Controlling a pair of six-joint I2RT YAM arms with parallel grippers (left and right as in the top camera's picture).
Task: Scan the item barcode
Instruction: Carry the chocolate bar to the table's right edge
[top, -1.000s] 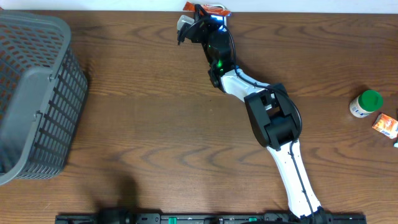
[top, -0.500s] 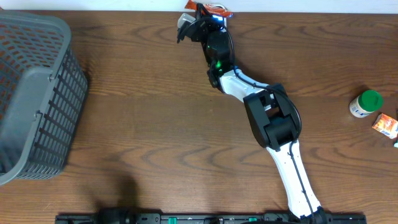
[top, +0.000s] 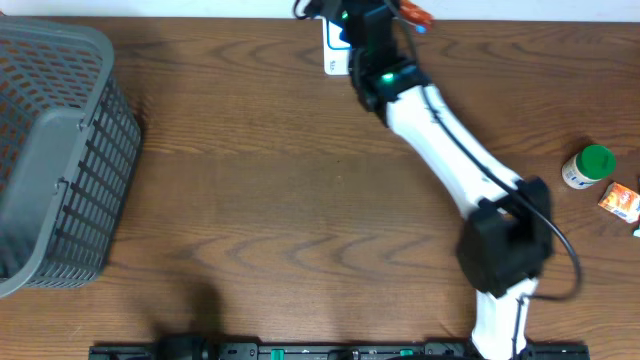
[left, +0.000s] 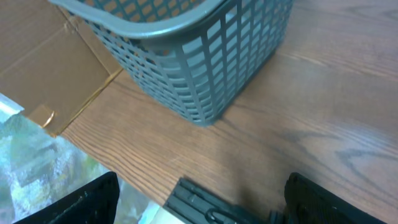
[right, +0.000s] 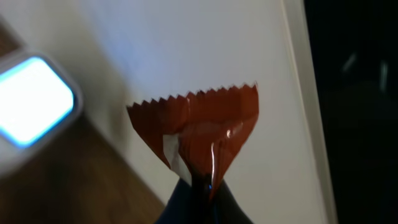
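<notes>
Right wrist, right hand (right: 198, 198) clamped on red wrapper (right: 200, 127), left hand (left: 202, 202) spread wide

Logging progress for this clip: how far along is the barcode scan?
Done: the red packet is gripped in the shut right tool. In hand: it hangs near the glowing scanner. Left: setting the packet down; no barcode or scan confirmation is visible.

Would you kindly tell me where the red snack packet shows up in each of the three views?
Overhead: the red packet sits at the top edge, right of centre.
Left wrist: not in it.
Right wrist: the red packet is in the middle of the picture, pinched from below.
Shared landmark: the white, blue-lit device, left of the packet in overhead and at the left edge in the right wrist view.
</notes>
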